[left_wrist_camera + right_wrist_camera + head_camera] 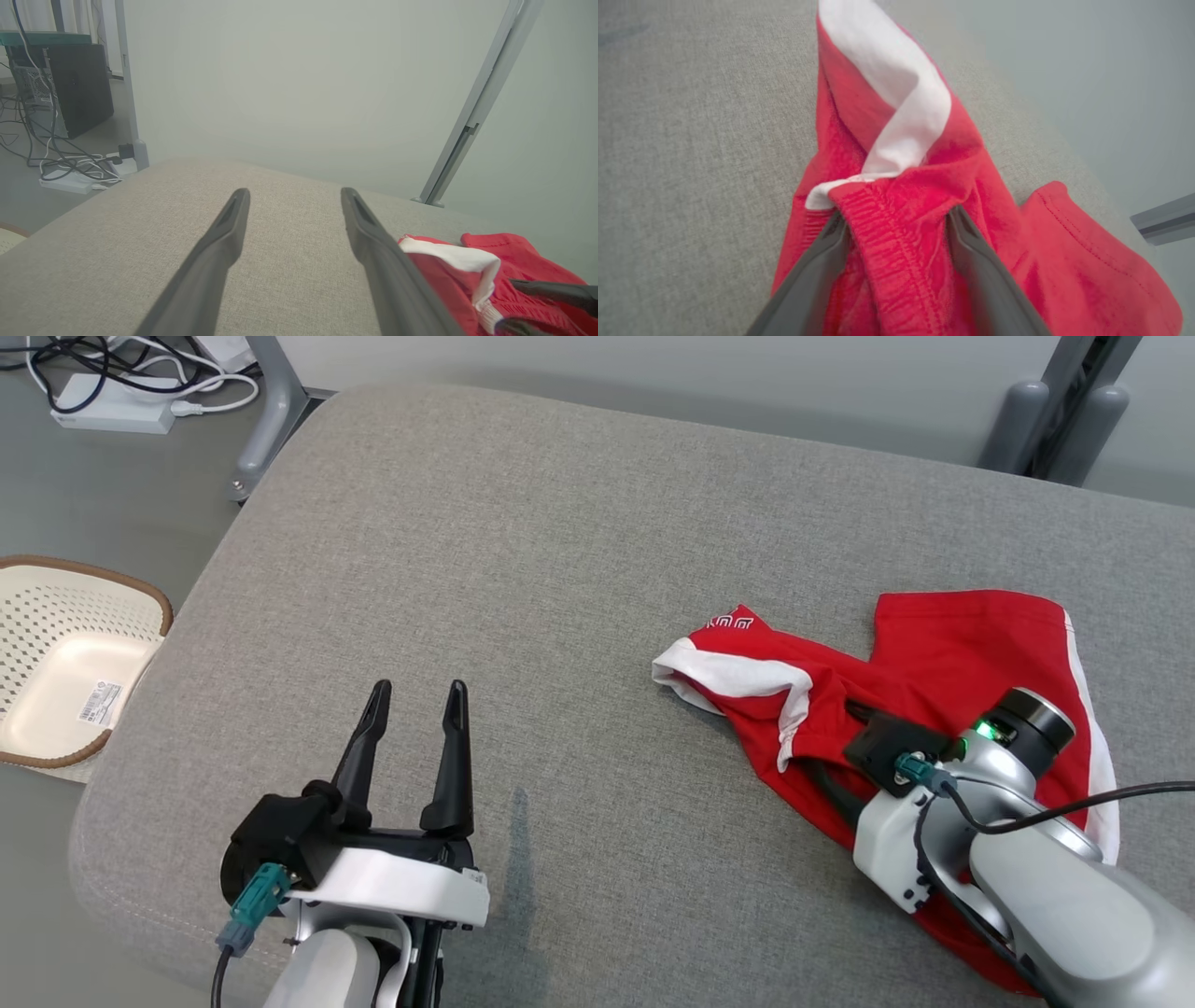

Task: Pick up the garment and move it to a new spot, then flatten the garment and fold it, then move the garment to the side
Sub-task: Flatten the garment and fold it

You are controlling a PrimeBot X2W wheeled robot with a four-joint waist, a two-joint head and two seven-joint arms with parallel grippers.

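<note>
Garment point(934, 653), red with white trim and probably a pair of shorts, lies crumpled on the right half of the grey padded table point(523, 569), close to its right edge.

Nearest the robot, at the table's near edge and left of its middle, the left gripper point(418, 689) hovers over bare padding. Its two dark fingers are spread wide and hold nothing. It looks parked there to stay out of the way until the cloth needs a second grip.

A little further in, over the table's near right part, the pale right arm point(1027, 859) reaches down onto the cloth. In the right wrist view the right gripper point(897, 217) has its fingers wide apart, one on each side of a raised ridge of ribbed elastic waistband. No firm pinch shows. That thick seam is a sensible spot to grab, since a bunched edge is less likely to slip out on the lift.

The garment's long axis runs diagonally from the table's near right edge toward its centre. The end with the folded white band point(896, 93) points at the centre, and a second red flap lies toward the far right.

Beyond the table's left edge, a cream perforated basket point(56, 663) sits on the floor. Past the far left corner lie a white power strip point(112, 406) and tangled cables.
</note>
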